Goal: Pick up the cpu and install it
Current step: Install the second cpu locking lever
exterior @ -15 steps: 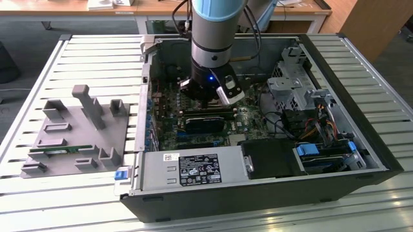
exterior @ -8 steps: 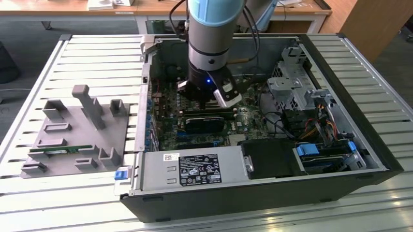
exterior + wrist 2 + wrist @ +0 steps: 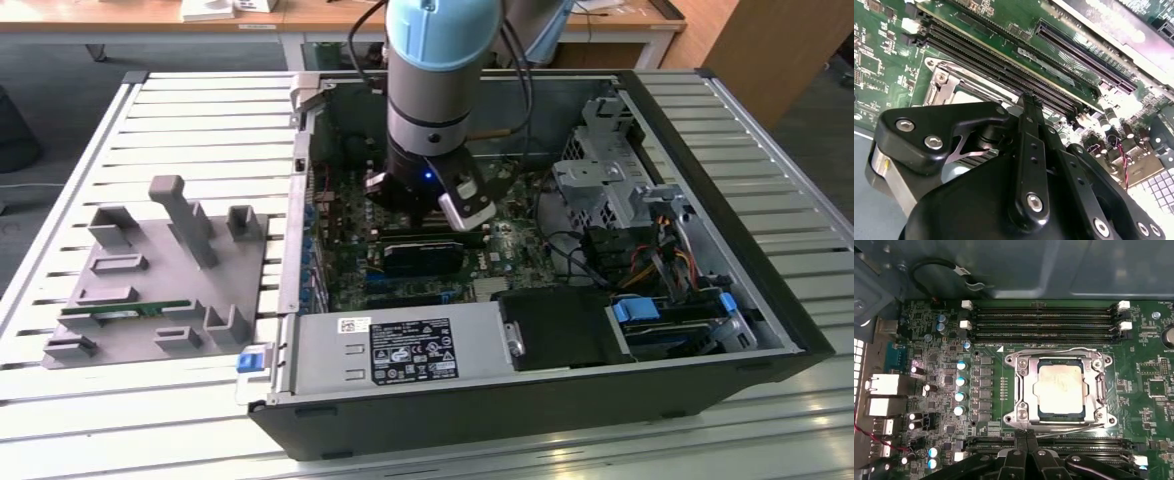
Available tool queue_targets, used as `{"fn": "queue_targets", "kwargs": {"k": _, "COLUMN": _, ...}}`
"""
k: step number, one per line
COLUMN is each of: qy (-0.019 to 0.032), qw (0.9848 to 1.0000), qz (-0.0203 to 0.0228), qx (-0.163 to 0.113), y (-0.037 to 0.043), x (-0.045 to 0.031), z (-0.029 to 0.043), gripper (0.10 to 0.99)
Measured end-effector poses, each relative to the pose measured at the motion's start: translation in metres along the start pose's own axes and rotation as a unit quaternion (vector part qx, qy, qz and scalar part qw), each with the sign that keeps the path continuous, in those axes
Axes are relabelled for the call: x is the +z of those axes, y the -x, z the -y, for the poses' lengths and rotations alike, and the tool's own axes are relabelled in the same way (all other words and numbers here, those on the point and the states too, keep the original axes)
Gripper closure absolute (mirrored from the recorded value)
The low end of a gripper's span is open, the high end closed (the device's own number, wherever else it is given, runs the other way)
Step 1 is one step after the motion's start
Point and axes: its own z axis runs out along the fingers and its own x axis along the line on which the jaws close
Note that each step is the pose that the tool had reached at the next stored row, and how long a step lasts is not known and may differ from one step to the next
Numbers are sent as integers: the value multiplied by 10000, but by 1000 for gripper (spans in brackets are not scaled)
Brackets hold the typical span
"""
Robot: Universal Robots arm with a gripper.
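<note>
Hand [image 3: 1026, 439] fingers pressed together, apparently empty, just beside socket; first wrist view shows cpu [image 3: 1061, 388] seated.

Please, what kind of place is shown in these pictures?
Probably a robotics lab or workshop bench: an open computer case lies on a slatted metal table, beside a grey parts fixture, with wooden desks behind.

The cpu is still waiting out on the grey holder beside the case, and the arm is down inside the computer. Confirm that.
Wrong about the chip. In the first wrist view the cpu sits in the motherboard socket, inside its metal frame, not on the grey holder. The arm is indeed down inside the computer case.
</note>
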Motion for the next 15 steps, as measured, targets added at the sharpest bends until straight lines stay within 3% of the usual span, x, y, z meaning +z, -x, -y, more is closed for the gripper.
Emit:
{"fn": "queue_targets", "kwargs": {"k": 4, "qy": 47, "qw": 10000, "qz": 0, "qx": -1, "y": -2, "x": 42, "z": 26, "gripper": 980}}
{"fn": "queue_targets", "kwargs": {"k": 10, "qy": 185, "qw": 9998, "qz": -1, "qx": -3, "y": -37, "x": 55, "z": 53, "gripper": 980}}
{"fn": "queue_targets", "kwargs": {"k": 15, "qy": 249, "qw": 9997, "qz": -2, "qx": -4, "y": -52, "x": 72, "z": 60, "gripper": 980}}
